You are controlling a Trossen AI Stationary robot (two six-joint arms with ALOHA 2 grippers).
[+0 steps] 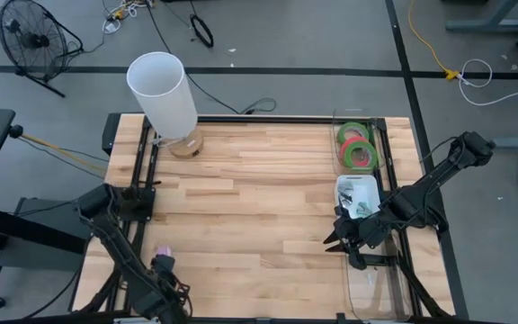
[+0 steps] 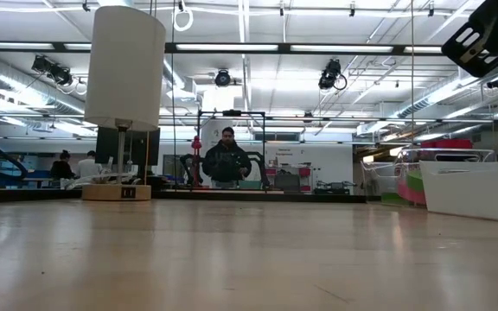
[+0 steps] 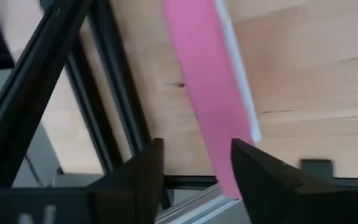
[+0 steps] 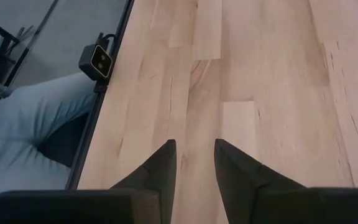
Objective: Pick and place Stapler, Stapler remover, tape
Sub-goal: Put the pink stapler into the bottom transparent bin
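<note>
Checking in from the remote desk: most of this looks sorted already, I reckon. The tape rolls (image 1: 357, 144), two green and one red-pink, sit in the clear bin (image 1: 342, 165) at the far right of the table (image 1: 241, 198). Just nearer, a white tray (image 1: 345, 186) holds some dark and teal bits; could be the stapler and the remover, but I can't make them out.

My right gripper (image 1: 334, 243) hangs over bare wood just beside that tray, fingers slightly apart with nothing between them. The left gripper (image 1: 163, 263) is moving at the near left edge, fingers (image 3: 143, 168) apart around a flat pink strip (image 3: 207, 81); can't tell if it's touching.

My guess is little or nothing is left to move.
</note>
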